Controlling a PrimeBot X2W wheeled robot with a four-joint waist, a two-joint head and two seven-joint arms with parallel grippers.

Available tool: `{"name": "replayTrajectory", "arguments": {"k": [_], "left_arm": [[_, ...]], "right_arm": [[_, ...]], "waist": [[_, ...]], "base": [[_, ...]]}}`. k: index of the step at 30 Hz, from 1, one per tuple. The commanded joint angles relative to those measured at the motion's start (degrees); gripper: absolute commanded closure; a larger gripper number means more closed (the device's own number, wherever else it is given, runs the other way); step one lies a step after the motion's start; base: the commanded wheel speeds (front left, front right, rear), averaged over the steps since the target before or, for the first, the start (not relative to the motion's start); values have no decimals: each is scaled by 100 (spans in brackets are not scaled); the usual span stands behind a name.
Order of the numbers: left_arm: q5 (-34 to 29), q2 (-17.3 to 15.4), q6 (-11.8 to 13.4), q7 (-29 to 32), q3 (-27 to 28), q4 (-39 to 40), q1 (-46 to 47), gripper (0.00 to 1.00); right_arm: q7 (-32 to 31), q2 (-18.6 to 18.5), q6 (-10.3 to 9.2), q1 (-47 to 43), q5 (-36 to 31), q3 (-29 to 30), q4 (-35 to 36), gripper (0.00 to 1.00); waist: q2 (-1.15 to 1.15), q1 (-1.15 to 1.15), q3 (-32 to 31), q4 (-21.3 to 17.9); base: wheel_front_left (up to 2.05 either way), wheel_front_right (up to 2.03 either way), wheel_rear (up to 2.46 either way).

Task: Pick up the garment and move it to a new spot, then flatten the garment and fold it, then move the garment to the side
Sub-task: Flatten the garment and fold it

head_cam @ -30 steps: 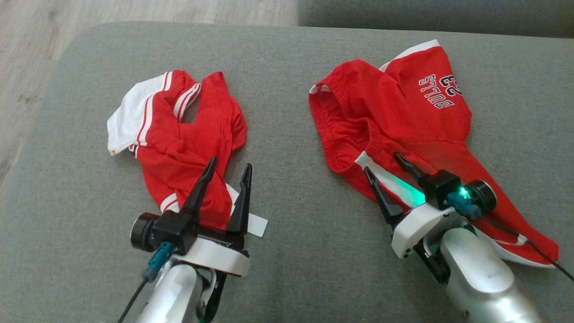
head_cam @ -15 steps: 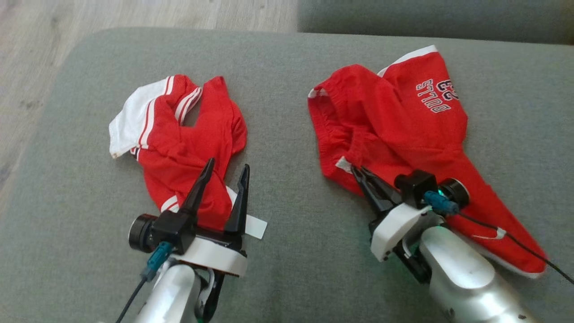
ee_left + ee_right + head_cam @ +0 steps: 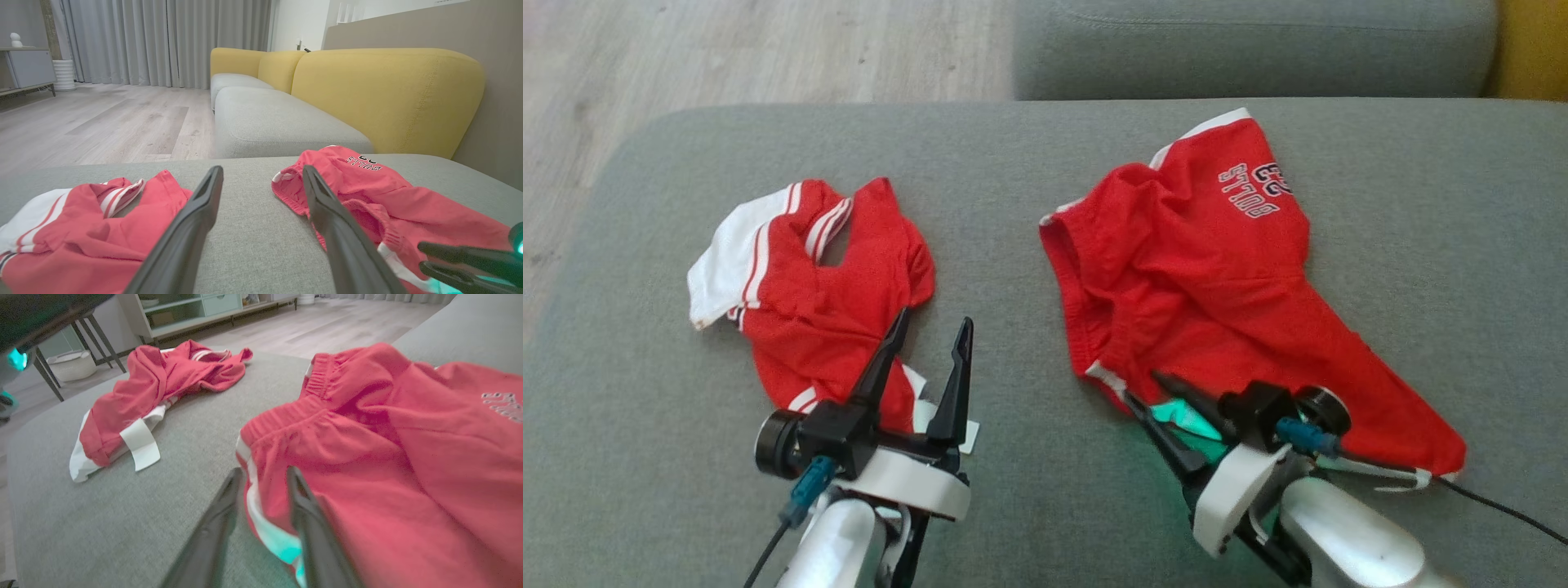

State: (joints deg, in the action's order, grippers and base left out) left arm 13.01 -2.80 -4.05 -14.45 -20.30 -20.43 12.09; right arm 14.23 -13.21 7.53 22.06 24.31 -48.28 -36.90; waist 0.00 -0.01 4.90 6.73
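Note:
Two red garments lie crumpled on the grey cushion [image 3: 1013, 204]. The red shorts [image 3: 1201, 278] with "BULLS" lettering are on the right, also seen as shorts [image 3: 388, 437] and shorts [image 3: 367, 192]. My right gripper [image 3: 1142, 387] is at their near white-striped hem; in the right wrist view this gripper [image 3: 264, 471] has its fingers slightly apart, with the hem lying flat between them. A red and white jersey [image 3: 825, 302] lies on the left. My left gripper [image 3: 935, 317] hovers open over its near end, holding nothing, and the left wrist view shows the gripper [image 3: 262, 169] wide apart.
The cushion's left edge drops to a wooden floor [image 3: 645, 57]. A second grey seat [image 3: 1250, 49] adjoins at the back, with yellow backrests [image 3: 388, 90] beyond. A white label [image 3: 141, 445] sticks out of the jersey. A black cable [image 3: 1503, 510] trails from my right wrist.
The head camera has tilted, shifting the whole picture down. My right gripper shut on the shorts' hem, drew it toward me, then its fingers parted a little. The left gripper stayed put.

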Motion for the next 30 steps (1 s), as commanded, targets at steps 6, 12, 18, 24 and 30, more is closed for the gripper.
{"name": "replayTrajectory", "arguments": {"k": [6,12,18,24,30], "left_arm": [[-57,-8,23,-55,270,192,43,0],[-37,-8,32,-55,286,241,-41,0],[25,-8,45,-55,210,279,-59,0],[14,-8,46,-55,154,261,0,0],[-171,-23,-126,-55,-99,5,176,0]], "right_arm": [[76,-107,-4,-80,-54,981,894,0],[76,186,-4,-1044,-1000,3261,1496,0],[76,771,-4,-1890,-1838,4616,2067,0],[76,1010,-4,-2127,-2219,5062,2501,0],[76,1031,-4,-2052,-1937,5157,2649,0]], "waist": [[0,1,-152,-261],[0,1,-247,-427],[0,1,-232,-485],[0,1,-63,-515],[0,1,89,-493]], "base": [[0,0,0],[0,0,0],[0,0,0],[0,0,0],[0,0,0]]}}
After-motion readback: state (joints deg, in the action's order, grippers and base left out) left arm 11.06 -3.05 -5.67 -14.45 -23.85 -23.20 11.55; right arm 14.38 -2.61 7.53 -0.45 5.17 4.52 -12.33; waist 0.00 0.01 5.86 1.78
